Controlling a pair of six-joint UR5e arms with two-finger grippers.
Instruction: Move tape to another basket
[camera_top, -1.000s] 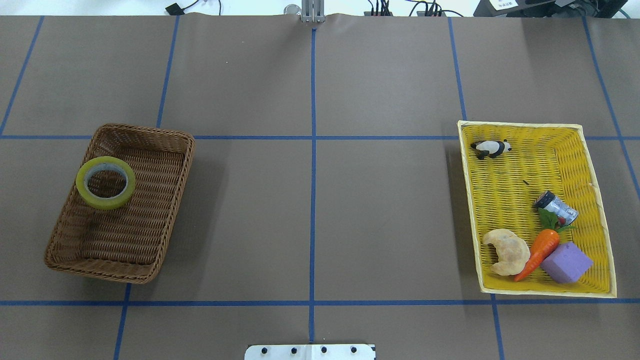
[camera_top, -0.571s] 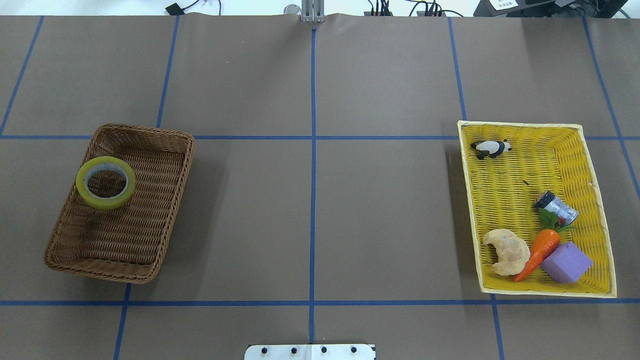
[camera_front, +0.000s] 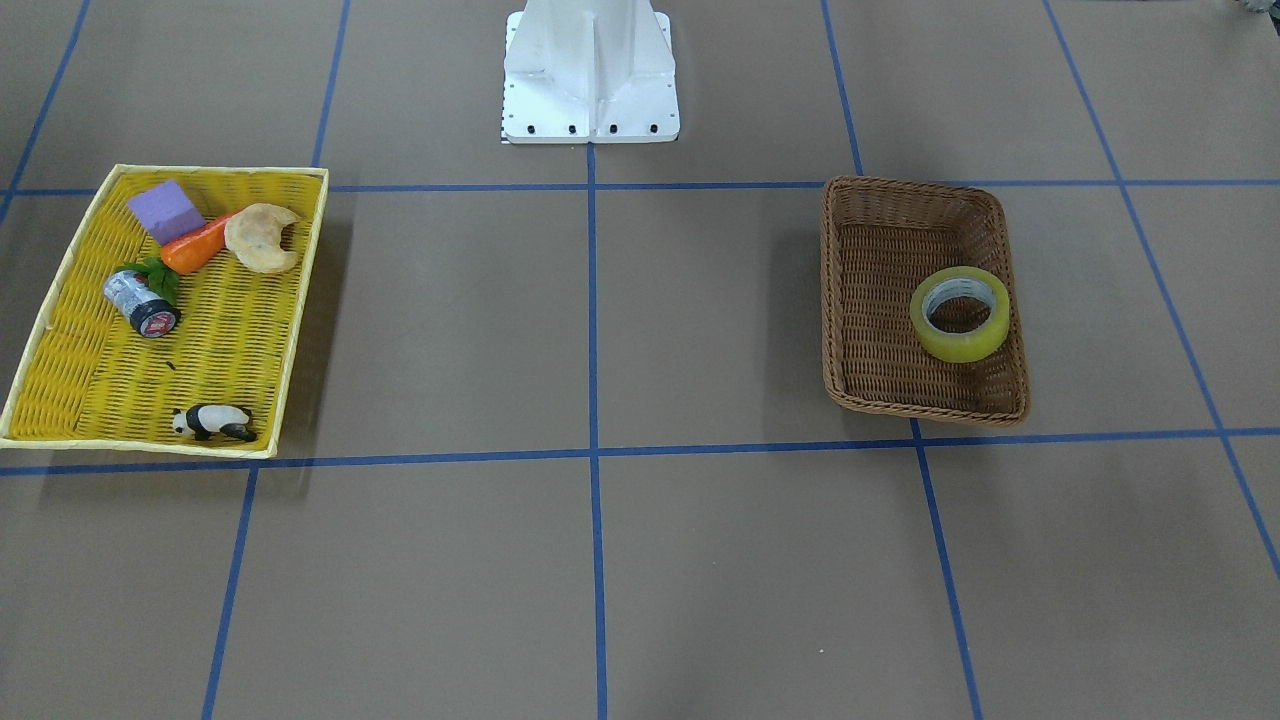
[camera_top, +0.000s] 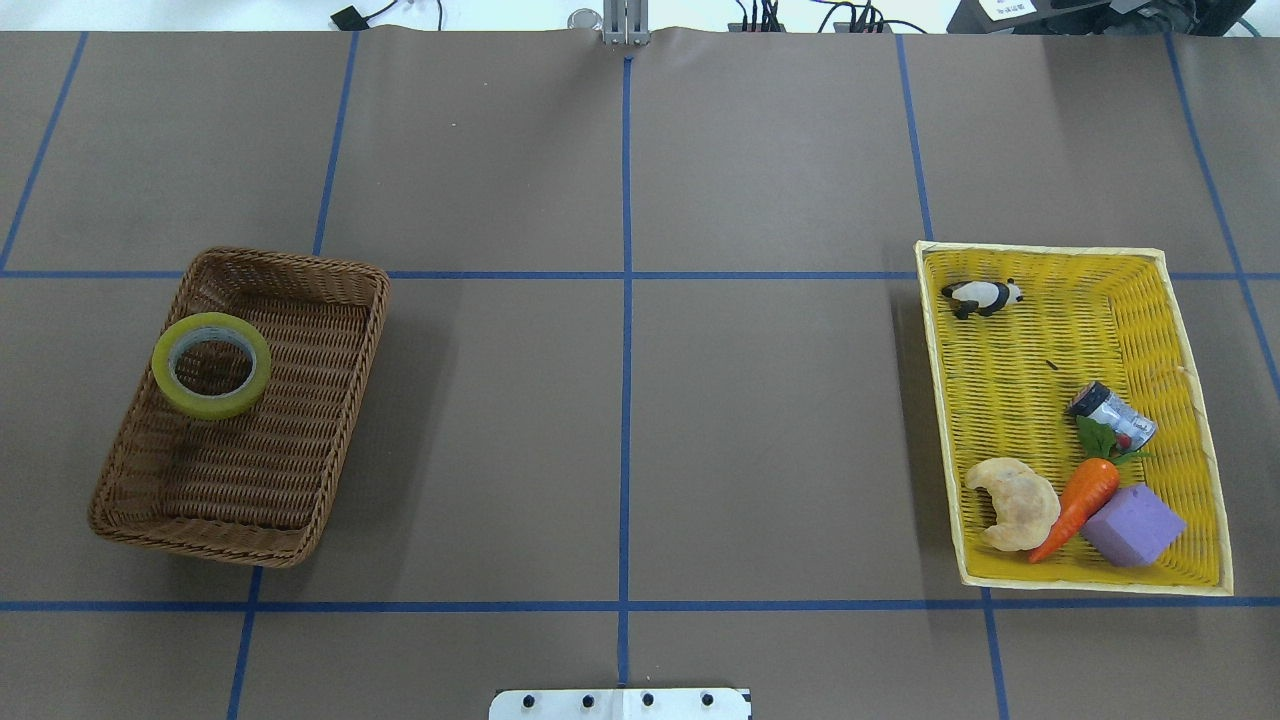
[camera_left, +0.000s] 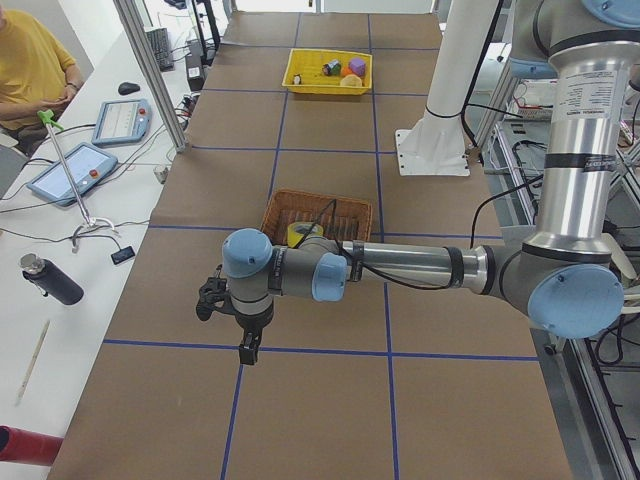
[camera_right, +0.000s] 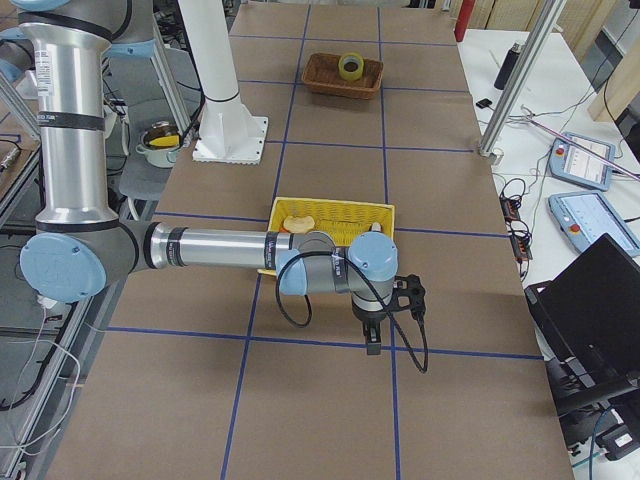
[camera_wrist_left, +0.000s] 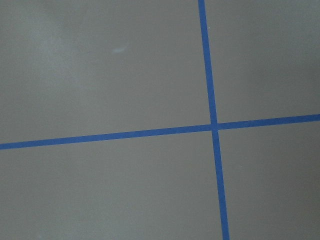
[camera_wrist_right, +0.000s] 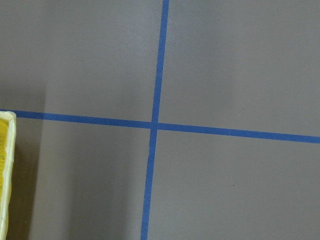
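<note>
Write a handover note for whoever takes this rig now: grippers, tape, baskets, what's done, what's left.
The left gripper hangs over bare table, clear of the brown basket; open or shut, cannot tell.
The right gripper hangs beside the yellow tray; likewise cannot tell.
The tape leans against a wall inside the brown basket.
Done: tape is in that basket. Left: nothing, if brown is the target.

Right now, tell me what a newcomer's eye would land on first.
The yellow tape roll stands out, sitting in the brown wicker basket on the overhead view's left. At right, a bright yellow tray holds a carrot, a purple block and a toy panda.
</note>
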